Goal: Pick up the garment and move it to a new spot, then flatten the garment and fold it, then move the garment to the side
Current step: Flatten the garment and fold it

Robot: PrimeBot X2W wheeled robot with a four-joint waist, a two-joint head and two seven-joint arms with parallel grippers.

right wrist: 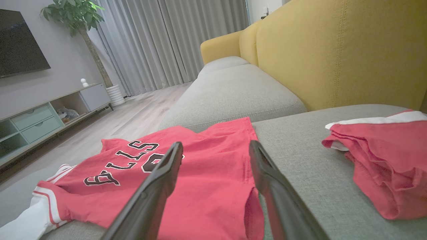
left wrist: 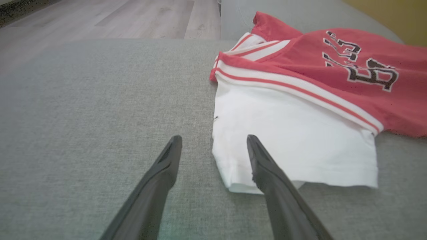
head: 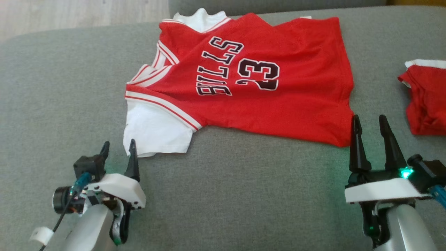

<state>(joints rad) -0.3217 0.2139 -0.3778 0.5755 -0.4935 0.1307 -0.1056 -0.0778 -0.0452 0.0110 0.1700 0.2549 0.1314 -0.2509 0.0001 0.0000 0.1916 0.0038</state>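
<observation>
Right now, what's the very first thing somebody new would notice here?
A bright red jersey numbered 23 lies spread out on the grey sofa cushion, one white sleeve toward the left gripper. A second, bunched red garment sits at the right, beside the right gripper.

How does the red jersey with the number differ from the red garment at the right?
The jersey lies spread nearly flat; the garment at the right is bunched in folds. The jersey shows black lettering and 23; the garment shows no print. The jersey has a white sleeve; the garment shows a white band at its edge. Both are red and white and lie on the grey cushion.
</observation>
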